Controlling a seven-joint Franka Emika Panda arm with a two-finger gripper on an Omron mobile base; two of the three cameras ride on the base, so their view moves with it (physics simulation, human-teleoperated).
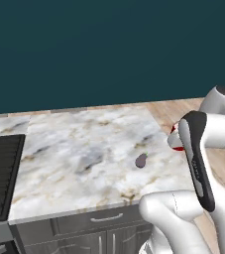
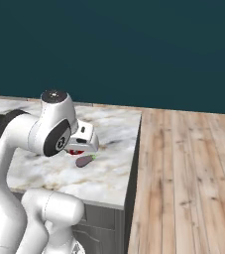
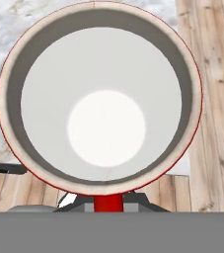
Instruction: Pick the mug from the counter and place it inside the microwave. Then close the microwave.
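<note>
Mug [image 3: 103, 99] was what I had in front of me in the hand view: I looked straight down into its white inside, with the pale rim running all around and a thin red line of the outer wall beyond it. At six o'clock of that view the red handle stood between my two tips, so I judged my jaws were closed on the handle, one tip on each side of it, both outside the mug.

From the left base view the gripper [image 1: 176, 141] was at about three o'clock, above the right end of the counter [image 1: 84, 149], with only a bit of red visible under the hand. The small purple eggplant [image 1: 141, 160] lay on the marble just beside, toward nine o'clock from me. I could not tell if the mug touched the slab or was already lifted.

I judged the mug stiff, light and smooth, maybe slippery. A pinch on the handle could let it swing, so it called for slow, level carrying.
</note>
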